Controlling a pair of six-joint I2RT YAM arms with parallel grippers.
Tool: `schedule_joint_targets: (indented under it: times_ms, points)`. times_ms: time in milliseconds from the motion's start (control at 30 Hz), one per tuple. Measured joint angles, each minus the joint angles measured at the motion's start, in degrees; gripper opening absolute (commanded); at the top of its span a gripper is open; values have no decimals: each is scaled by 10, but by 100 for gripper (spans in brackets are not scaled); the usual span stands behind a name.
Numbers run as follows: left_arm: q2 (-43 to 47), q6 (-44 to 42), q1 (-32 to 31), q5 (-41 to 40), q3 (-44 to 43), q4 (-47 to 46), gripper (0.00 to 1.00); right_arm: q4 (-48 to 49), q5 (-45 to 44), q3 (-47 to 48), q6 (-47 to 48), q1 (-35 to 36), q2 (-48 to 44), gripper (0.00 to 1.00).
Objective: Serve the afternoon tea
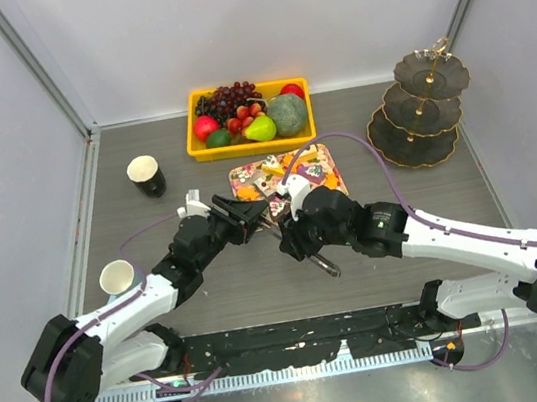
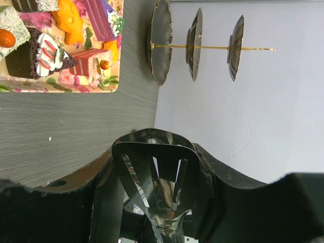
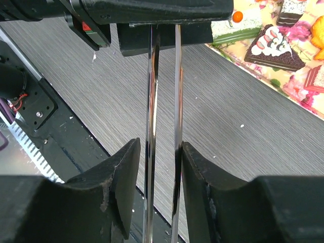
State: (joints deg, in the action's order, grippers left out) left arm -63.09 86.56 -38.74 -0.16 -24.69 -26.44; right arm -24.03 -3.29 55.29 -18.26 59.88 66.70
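Metal tongs (image 1: 327,265) hang over the table between both grippers. My left gripper (image 1: 251,216) is shut on their slotted head (image 2: 152,172). My right gripper (image 1: 289,233) is closed around the two tong arms (image 3: 178,76); one finger (image 3: 195,167) touches an arm and a thin gap shows at the other. Cake pieces and orange pastries (image 1: 289,170) lie on the floral tray just beyond the grippers and show in the left wrist view (image 2: 50,55) and the right wrist view (image 3: 273,45). The empty three-tier stand (image 1: 418,108) is far right. The black cup (image 1: 146,176) and the pale cup (image 1: 116,277) stand left.
A yellow bin (image 1: 194,143) of large fruit sits at the back centre. Grey walls close in the table on the left, back and right. The stand (image 2: 192,48) stands close to the right wall. A black base rail (image 3: 45,136) runs along the near edge.
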Motion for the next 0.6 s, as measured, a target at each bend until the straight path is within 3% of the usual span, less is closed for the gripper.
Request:
schedule_joint_targets:
  times_ms: [200, 333, 433, 600]
  points:
    - [-3, 6, 0, 0, 1, -11, 0, -4, 0, 0, 1, 1, 13, 44]
    - [-3, 7, 0, 0, 1, -12, 0, -9, 0, 0, 2, 1, 13, 40]
    - [-3, 6, -1, 0, 1, -12, 33, -11, -1, 0, 2, 1, 13, 37]
    - [5, -3, -2, -2, 1, 0, 66, -17, -1, 0, 5, 1, 13, 37]
